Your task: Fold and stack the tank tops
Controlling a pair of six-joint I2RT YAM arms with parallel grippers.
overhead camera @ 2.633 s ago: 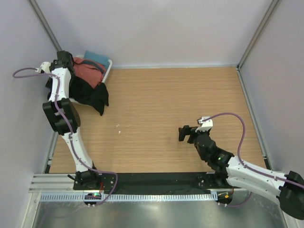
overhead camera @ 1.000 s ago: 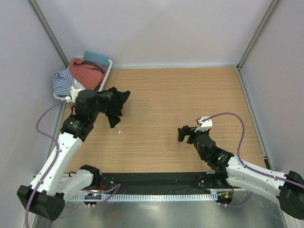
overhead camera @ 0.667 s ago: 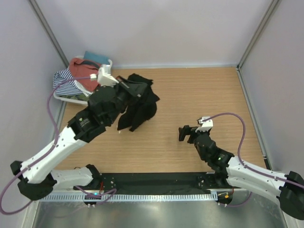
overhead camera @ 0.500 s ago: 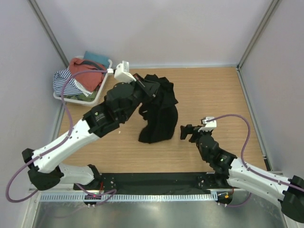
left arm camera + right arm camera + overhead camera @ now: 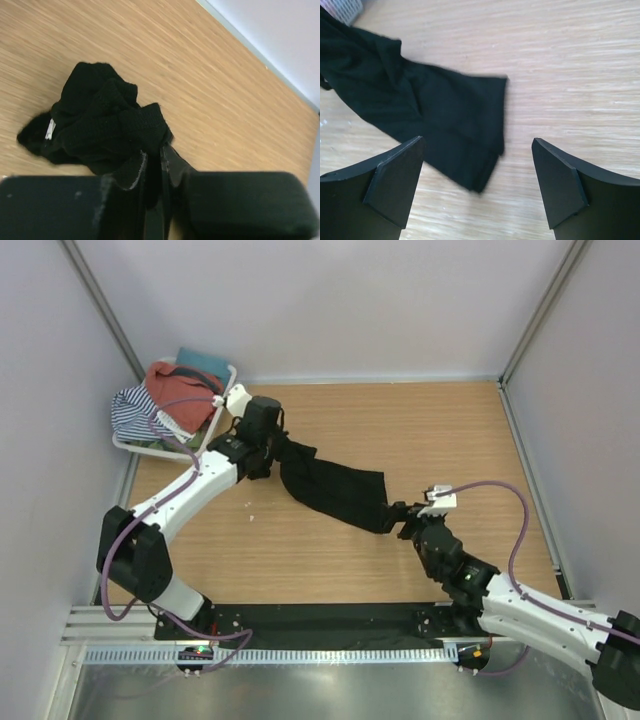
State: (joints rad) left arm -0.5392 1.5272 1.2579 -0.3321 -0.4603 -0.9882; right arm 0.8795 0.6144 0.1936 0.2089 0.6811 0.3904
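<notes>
On the bench (image 5: 430, 430) the black tank top (image 5: 335, 490) lies stretched in a long, rumpled band between our two hands. One end is clamped in the nearly closed fingers of the left hand (image 5: 152, 165). The free hem ends just in front of the right hand (image 5: 477, 150), whose fingers stand wide apart with nothing in them. We judge the step to be spreading this top flat before folding. The right hand should come down on the hem corner nearest it, pinch it cleanly, and draw away from the left hand until the twists go out, both hands low so the cloth slides rather than lifts. The rust-red tank top (image 5: 180, 390) sits in the white basket (image 5: 222, 400) behind the left hand. A small white tag (image 5: 49, 129) shows on the cloth bunched ahead of the left hand; we can read no writing on it.
</notes>
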